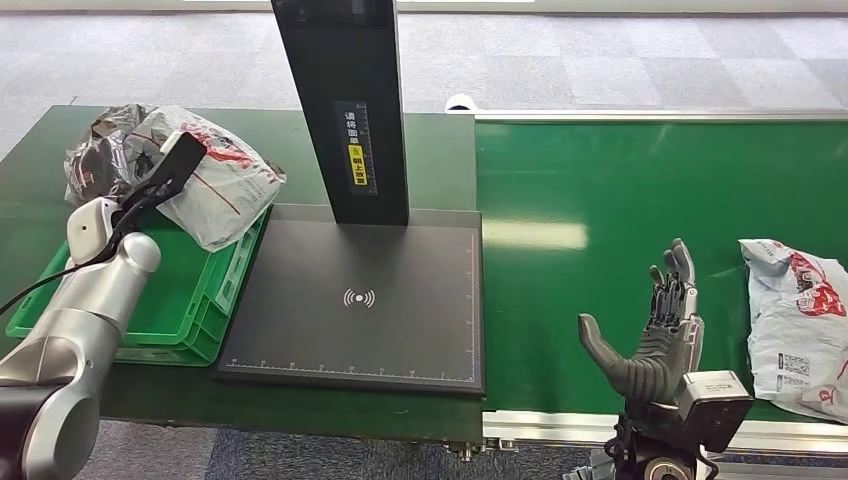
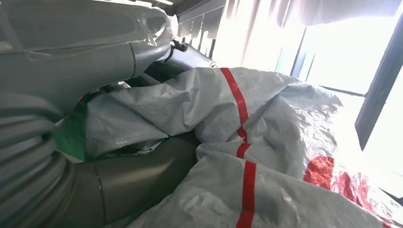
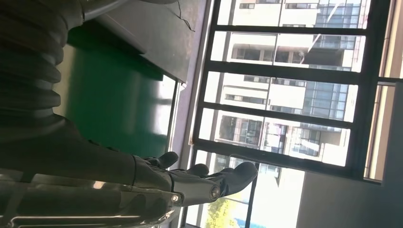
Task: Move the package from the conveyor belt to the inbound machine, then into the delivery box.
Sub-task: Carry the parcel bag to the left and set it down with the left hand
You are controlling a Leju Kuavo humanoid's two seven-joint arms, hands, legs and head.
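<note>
Nearest, the right robot hand (image 1: 655, 325) stands upright over the green conveyor belt (image 1: 600, 180), fingers apart and holding nothing. Just beside it, on the belt's right, lies a crumpled white-and-red plastic mailer package (image 1: 798, 325): judged light, limp and slick, best gathered at a bunched fold. Left of the belt sits the flat black inbound machine (image 1: 360, 300). Farther left, the left robot hand (image 1: 165, 175) grips bagged parcels (image 1: 215, 175) piled on the green plastic delivery box (image 1: 215, 300).
</note>
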